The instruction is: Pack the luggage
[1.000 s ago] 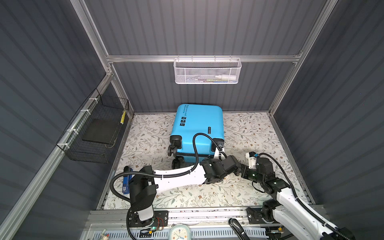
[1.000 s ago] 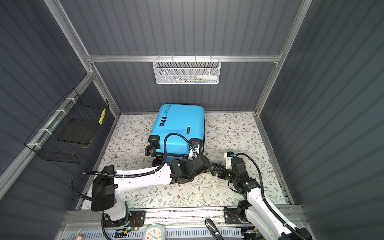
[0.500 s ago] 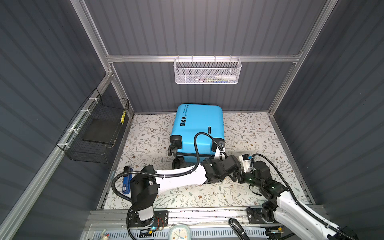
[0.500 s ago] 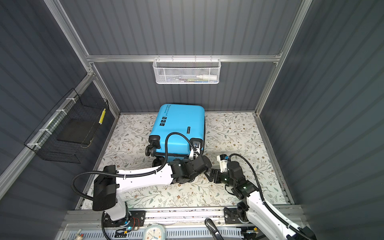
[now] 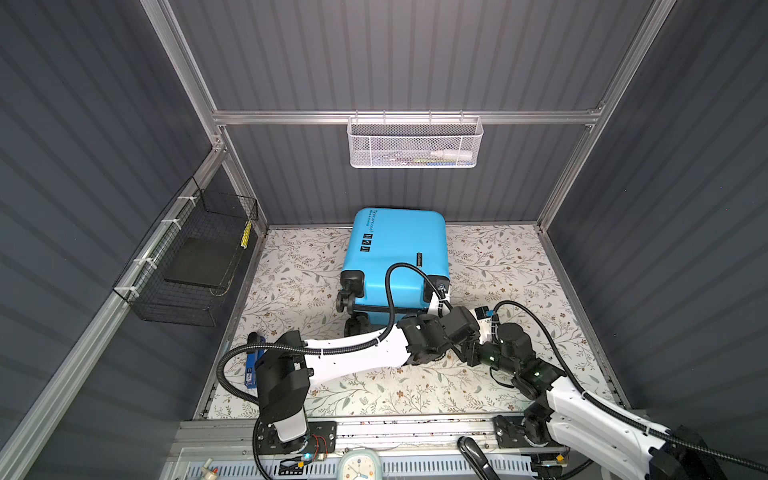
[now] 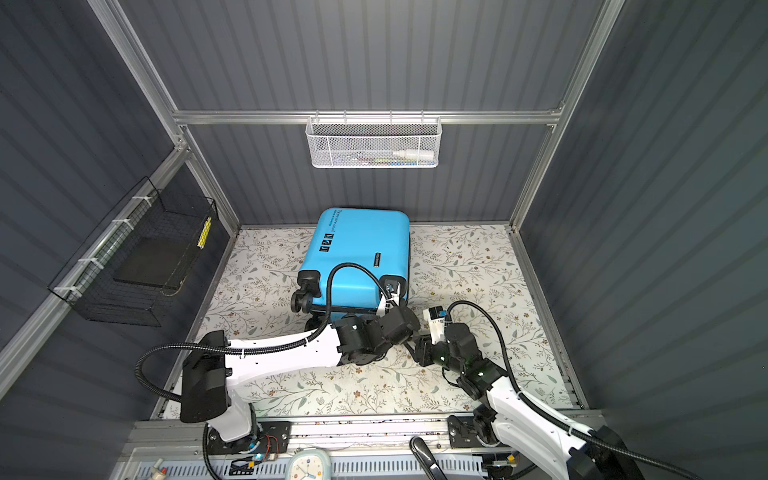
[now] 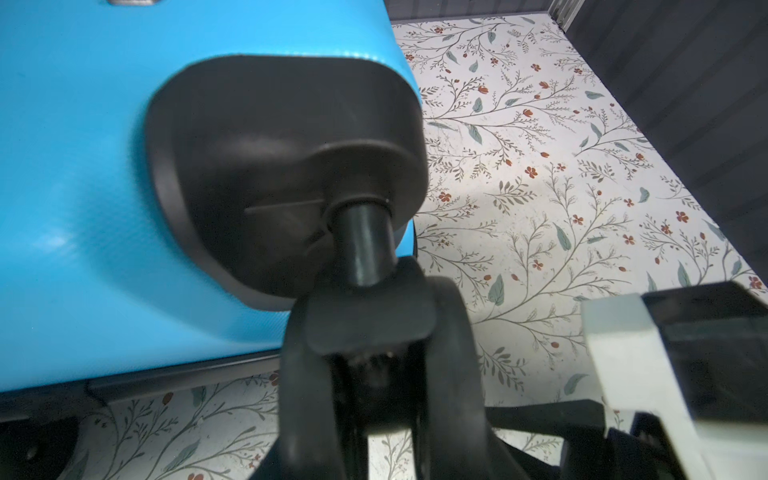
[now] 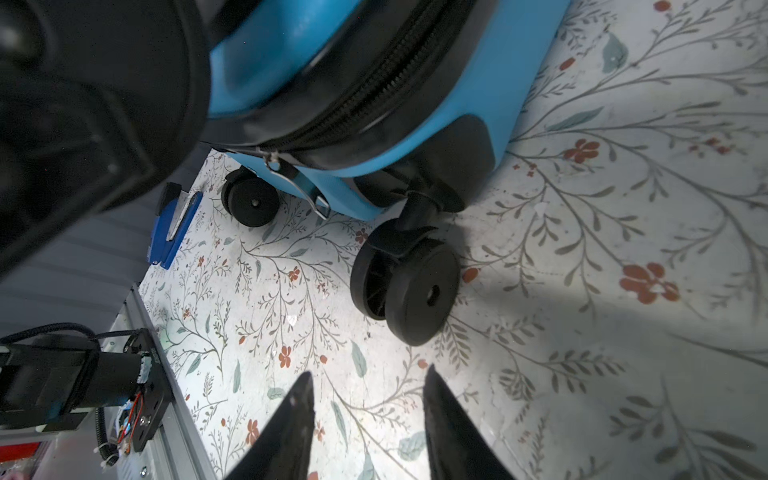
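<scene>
**Suitcase shut, braced at one wheel; zip pull not yet taken**

**Position.** The suitcase (image 5: 395,253) lies flat on the floral surface (image 5: 498,266). Its far end is near the back wall and its wheels point toward the arms. The zip (image 8: 365,104) is closed wherever it shows. Packing has not begun, so I judge the step in hand to be opening the case.

**Left tool** (image 5: 451,316). It reads as clamped on the upper wheel (image 7: 368,316) at the near right corner; the wheel fills the gap between its jaws. This hold should serve as a brace. A caster swivels, so a hard tug elsewhere may turn the case about it.

**Right tool** (image 8: 369,374). Its jaws stand part-way apart with nothing between them, over bare surface just short of the lower wheel (image 8: 419,291). The metal zip pull (image 8: 297,183) hangs beyond that wheel. Advice:
- pass the wheel without knocking it;
- pinch the tab across its flat faces;
- draw along the line of the zip, not away from the shell.

**Not verifiable**
- The black wire basket (image 5: 187,266) holds a dark slab and a yellow strip — neither can be identified.
- A blue flat item (image 5: 250,370) is partly behind the left arm.
- The left tool's tips are black against a black wheel, so contact is inferred, not confirmed.
- The contents of the white mesh basket (image 5: 415,145) are too small to name.
- The inside of the suitcase is unseen.
</scene>
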Robot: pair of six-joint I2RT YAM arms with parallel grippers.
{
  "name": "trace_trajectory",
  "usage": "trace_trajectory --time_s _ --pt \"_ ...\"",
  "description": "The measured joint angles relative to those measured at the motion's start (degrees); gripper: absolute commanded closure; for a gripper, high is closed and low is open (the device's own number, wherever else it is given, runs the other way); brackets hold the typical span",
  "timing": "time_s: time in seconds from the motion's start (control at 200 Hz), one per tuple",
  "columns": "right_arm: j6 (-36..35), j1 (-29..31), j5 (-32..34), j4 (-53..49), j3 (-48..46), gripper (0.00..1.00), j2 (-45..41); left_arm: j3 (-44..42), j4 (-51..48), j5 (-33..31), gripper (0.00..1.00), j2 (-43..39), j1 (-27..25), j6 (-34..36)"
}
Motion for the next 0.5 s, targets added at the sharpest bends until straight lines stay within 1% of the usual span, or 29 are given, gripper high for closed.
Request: trace_trajectory --time_s 0.145,0.5 --pt "-1.0 2.3 2.2 5.4 0.0 0.70 3.1 0.0 0.0 1.2 1.00 -0.3 0.2 0.0" --pt "-3.3 6.0 6.0 19.5 0.0 0.73 13.4 0.0 0.1 3.7 1.00 -1.0 0.4 0.0"
